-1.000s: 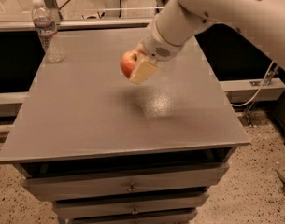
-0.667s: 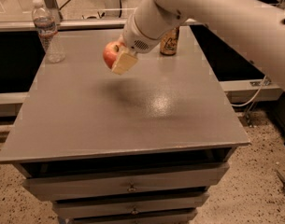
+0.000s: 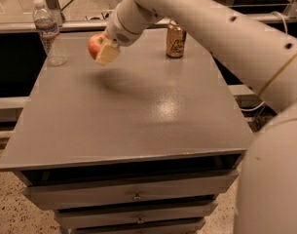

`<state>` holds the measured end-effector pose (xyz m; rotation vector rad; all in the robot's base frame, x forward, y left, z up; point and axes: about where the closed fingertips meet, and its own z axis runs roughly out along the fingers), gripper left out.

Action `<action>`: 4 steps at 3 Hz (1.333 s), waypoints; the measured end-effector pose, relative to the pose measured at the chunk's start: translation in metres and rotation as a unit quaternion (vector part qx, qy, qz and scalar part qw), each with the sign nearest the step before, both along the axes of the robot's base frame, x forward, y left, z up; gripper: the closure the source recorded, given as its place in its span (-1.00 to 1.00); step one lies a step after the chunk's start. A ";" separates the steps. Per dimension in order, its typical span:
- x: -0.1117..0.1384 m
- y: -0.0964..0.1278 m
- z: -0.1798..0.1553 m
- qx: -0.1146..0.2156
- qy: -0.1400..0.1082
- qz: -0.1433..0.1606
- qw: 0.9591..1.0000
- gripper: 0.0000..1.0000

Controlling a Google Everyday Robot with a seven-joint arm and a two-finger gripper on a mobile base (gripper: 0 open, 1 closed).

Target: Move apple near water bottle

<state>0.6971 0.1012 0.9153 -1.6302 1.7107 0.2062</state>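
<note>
The apple [image 3: 93,46] is pinched in the gripper [image 3: 104,51], the arm [image 3: 196,18] being stretched over the grey table [image 3: 138,116] near the water bottle [image 3: 46,30].

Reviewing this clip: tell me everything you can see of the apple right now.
The apple is round and red-orange with a paler yellowish patch. It hangs in the air above the rear left part of the grey table, over a shadow. It touches nothing but the gripper, which clamps its right side and hides part of it. The water bottle stands apart to its left. No stem shows.
</note>
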 end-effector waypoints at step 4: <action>0.045 0.090 -0.052 0.035 0.069 0.019 0.997 0.71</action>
